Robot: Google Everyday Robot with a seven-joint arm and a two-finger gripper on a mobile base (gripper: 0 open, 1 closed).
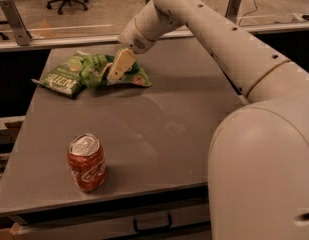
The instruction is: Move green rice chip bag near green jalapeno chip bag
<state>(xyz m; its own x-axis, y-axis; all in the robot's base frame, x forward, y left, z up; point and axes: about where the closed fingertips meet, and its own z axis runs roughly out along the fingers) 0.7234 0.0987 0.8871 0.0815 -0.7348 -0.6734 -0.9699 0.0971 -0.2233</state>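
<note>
Bright light-green wrinkly rice chip bag (94, 70) lies on the grey worktop (184, 109) right under my gripper (119, 66), one end touching the flat olive-green jalapeno chip bag (61, 77); whether the gripper clamps it I cannot tell.

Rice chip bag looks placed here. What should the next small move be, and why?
Probably make sure the gripper is open, which I cannot tell from here, and lift it straight up. The green rice chip bag already lies on the table right beside the green jalapeno chip bag, with the gripper down on it. A sideways exit might drag it away.
</note>
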